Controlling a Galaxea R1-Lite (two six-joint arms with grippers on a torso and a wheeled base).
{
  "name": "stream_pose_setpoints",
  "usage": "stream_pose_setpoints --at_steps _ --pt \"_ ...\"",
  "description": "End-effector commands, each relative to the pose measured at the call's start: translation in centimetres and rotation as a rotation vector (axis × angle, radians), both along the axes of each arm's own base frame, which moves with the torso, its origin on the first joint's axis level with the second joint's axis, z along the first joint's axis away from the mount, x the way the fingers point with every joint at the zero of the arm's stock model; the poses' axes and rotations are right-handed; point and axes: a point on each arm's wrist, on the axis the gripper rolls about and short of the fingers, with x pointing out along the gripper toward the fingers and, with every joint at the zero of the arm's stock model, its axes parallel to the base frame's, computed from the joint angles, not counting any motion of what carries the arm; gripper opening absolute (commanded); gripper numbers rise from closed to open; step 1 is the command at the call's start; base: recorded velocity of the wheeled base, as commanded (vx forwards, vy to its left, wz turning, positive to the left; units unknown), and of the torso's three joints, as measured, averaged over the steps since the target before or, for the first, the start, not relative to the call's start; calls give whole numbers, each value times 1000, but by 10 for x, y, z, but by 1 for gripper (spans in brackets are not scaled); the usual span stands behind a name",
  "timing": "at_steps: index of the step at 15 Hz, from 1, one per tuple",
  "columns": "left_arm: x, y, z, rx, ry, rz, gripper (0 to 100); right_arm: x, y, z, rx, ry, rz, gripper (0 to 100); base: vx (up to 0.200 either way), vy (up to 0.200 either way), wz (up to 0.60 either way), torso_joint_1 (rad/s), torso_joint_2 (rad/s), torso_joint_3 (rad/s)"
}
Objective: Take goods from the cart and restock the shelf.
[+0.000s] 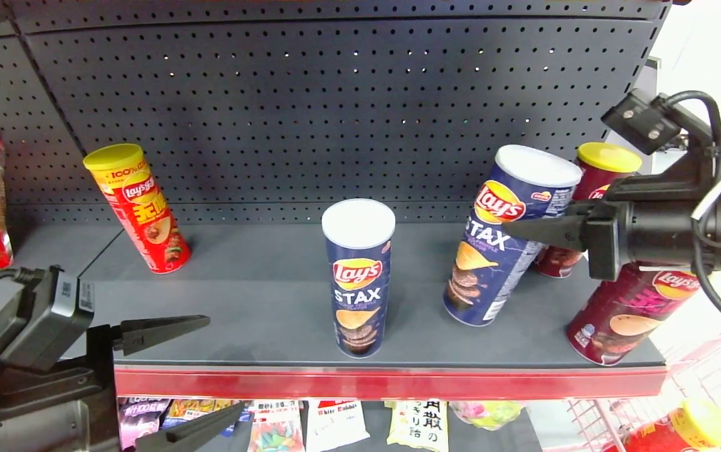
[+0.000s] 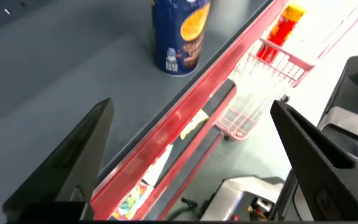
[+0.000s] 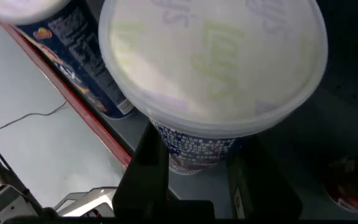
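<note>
- Here, right claw [image 1: 514, 223] clamps tilted blue chip can [image 1: 504, 251] near right edge of shelf [image 1: 260, 295], maroon cans [image 1: 624, 320] crowding beside.
- Left claw [image 1: 222, 364] apart, off front-left corner.

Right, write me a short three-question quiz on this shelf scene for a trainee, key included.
1. True or false: the left pincer is shut on a can.
2. The blue can in the right pincer has which lid colour? A yellow, B white, C red.
3. Fill in: the red can at the left of the shelf has a ___ lid.
Key: 1 false, it is open and holds nothing; 2 B; 3 yellow.
</note>
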Motion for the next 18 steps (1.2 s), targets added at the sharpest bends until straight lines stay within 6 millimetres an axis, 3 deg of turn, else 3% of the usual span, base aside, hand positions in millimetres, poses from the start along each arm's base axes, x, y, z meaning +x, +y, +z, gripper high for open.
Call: stream_pose_setpoints --at_steps 1,11,18 --pt "-6 2 5 -14 -34 1 100 22 17 -1 -6 8 24 0 0 0 0 0 0 0" --pt "-6 2 6 -21 -33 4 100 96 60 -2 -18 -53 161 0 0 0 0 0 0 0" --pt "-9 4 8 -26 -42 24 100 129 67 -16 -44 -84 225 0 0 0 0 0 0 0"
